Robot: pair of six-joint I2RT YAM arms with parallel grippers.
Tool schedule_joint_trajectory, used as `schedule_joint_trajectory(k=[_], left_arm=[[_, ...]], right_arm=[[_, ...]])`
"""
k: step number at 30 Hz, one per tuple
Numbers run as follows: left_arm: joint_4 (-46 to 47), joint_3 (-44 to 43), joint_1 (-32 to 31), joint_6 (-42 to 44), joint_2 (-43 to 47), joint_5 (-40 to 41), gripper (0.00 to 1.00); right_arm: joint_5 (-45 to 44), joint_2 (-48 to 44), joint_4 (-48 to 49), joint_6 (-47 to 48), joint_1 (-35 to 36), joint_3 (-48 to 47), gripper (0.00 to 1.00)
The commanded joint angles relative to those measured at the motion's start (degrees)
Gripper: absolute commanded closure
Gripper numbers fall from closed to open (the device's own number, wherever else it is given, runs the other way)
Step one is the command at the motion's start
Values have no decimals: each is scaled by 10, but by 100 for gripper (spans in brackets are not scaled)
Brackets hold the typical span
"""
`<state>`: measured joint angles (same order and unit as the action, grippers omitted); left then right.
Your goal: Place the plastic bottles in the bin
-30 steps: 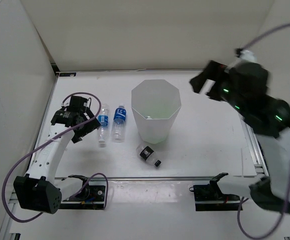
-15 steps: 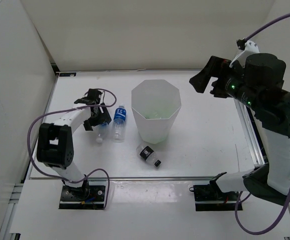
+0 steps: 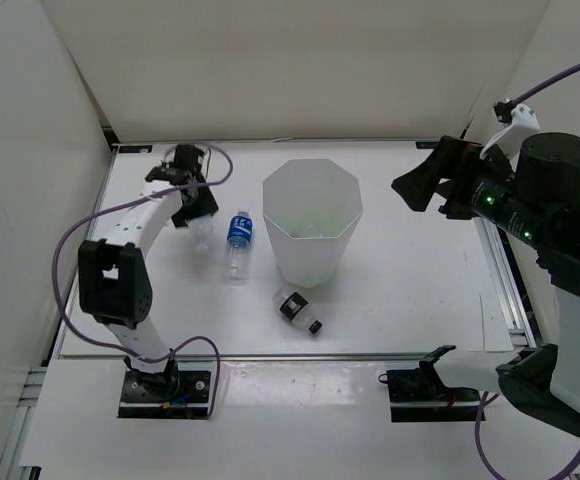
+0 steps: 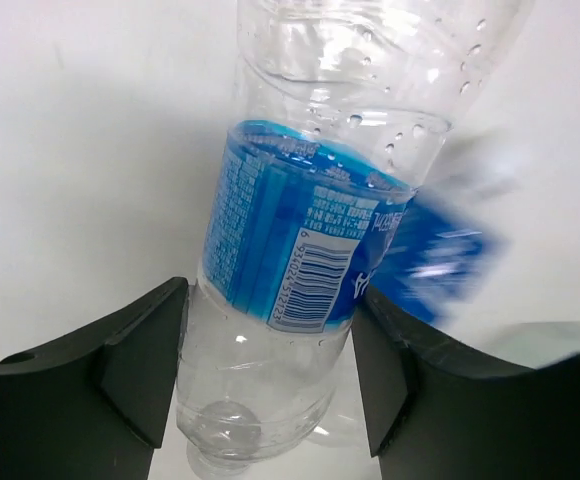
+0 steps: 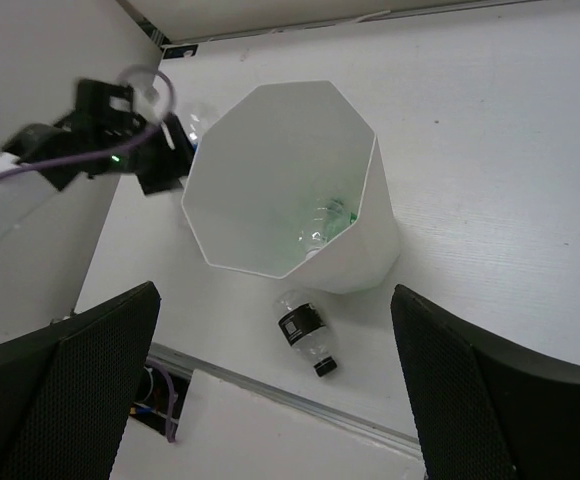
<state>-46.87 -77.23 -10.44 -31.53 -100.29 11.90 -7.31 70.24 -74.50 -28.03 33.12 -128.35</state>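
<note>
1. Plastic bottles [image 3: 236, 243] are found in three places: one in the left jaws, two lying on the bench [image 3: 410, 290], and the others inside the bin [image 3: 312, 265].
2. The first blue-labelled bottle [image 4: 300, 250] is seen in the left wrist view between two black fingers [image 4: 140, 360], which are pressed against its clear body on both sides just below the label. The left jaws are therefore recorded as pinching this bottle. Droplets are noted on its wall and a barcode on its label. Whether it is clear of the bench cannot be told.
3. The left arm [image 3: 130, 225] is extended to the far-left part of the bench, to the left of the bin.
4. The second blue-labelled bottle [image 3: 236, 243] is found lying on its side just left of the bin, apart from its wall and just right of the left jaws.
5. The short black-labelled bottle [image 3: 297, 307] is found lying on its side on the near side of the bin, close to the base, with its black cap pointed away from the bin.
6. The bin is found upright at mid-bench. A green bottle [image 5: 336, 208] is seen at its bottom, with what appears to be a clear bottle [image 5: 313, 240] beside it.
7. The right arm [image 3: 550, 200] is raised to the right of the bin. The right jaws are spread wide, with nothing between them.
</note>
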Motion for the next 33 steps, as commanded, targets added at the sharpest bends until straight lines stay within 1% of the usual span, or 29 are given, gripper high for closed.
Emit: schedule_joint_trajectory(k=[1, 2, 4, 5, 6, 7, 8, 10, 11, 13, 14, 17, 18, 19, 20, 21, 22, 24, 25, 26, 27, 28, 29, 30, 31, 32, 33], left_arm=[[-45, -155, -34, -77, 142, 80, 42], [-45, -218, -44, -83, 167, 80, 41], [-25, -262, -70, -83, 183, 67, 40], [26, -270, -95, -78, 192, 48, 40], [52, -270, -107, -78, 207, 17, 37], [78, -257, -120, -78, 214, -1, 37], [109, -251, -145, -72, 214, -17, 36], [115, -246, -178, -62, 203, -32, 34], [115, -245, -213, -62, 197, -32, 34], [128, -226, -247, -56, 179, -10, 33], [136, -226, -279, -48, 172, -1, 33], [141, -248, -313, -22, 128, 5, 30], [141, -257, -330, -22, 120, 5, 22], [141, -271, -337, -22, 120, 21, 17], [141, -271, -344, -22, 120, 33, 5], [141, -271, -351, -32, 133, 51, 0], [141, -279, -357, -41, 153, 85, 0], [141, -297, -357, -34, 171, 107, 0], [141, -304, -357, -21, 178, 139, 0], [141, -313, -357, 13, 192, 159, 0], [141, -313, -357, 29, 200, 182, 0], [141, -302, -349, 35, 208, 242, 0], [141, -255, -337, 35, 225, 256, 0], [141, -224, -317, 28, 234, 244, 0], [141, -195, -268, 28, 239, 227, 0], [141, -141, -244, 28, 239, 168, 0], [141, -120, -223, 28, 239, 147, 0]], right_arm=[[0, 0, 9, 9, -1, 18, 0], [0, 0, 15, 9, -1, 42, 0], [0, -14, 29, 2, -1, 74, 0], [0, -14, 40, -4, -1, 88, 0], [0, -20, 40, -4, -1, 101, 0], [0, -20, 46, -9, -1, 118, 0], [0, -20, 51, -9, -1, 123, 0], [0, -20, 57, -14, -6, 131, 0], [0, -20, 57, -14, -6, 137, 0], [0, -20, 69, -14, -6, 143, 0], [0, -20, 69, -14, -6, 143, 0], [-5, -26, 69, -9, -11, 148, 0], [-10, -32, 69, -9, -11, 148, 0], [-10, -32, 69, -9, -11, 148, 0], [-17, -37, 69, -3, -17, 153, 0], [-26, -44, 69, -3, -17, 153, 0], [-26, -44, 69, -3, -17, 159, 0], [-34, -61, 69, -3, -22, 175, 0], [-34, -66, 69, -3, -27, 182, 0], [-34, -72, 69, -3, -27, 196, 0], [-34, -72, 69, -3, -27, 202, 0], [-34, -72, 69, -3, -27, 208, 0], [-34, -78, 69, -3, -27, 214, 0], [-34, -78, 69, -3, -27, 224, 0], [-27, -78, 76, -3, -27, 224, 0], [-18, -78, 76, -3, -32, 232, 0], [-18, -78, 81, -3, -32, 232, 0]])
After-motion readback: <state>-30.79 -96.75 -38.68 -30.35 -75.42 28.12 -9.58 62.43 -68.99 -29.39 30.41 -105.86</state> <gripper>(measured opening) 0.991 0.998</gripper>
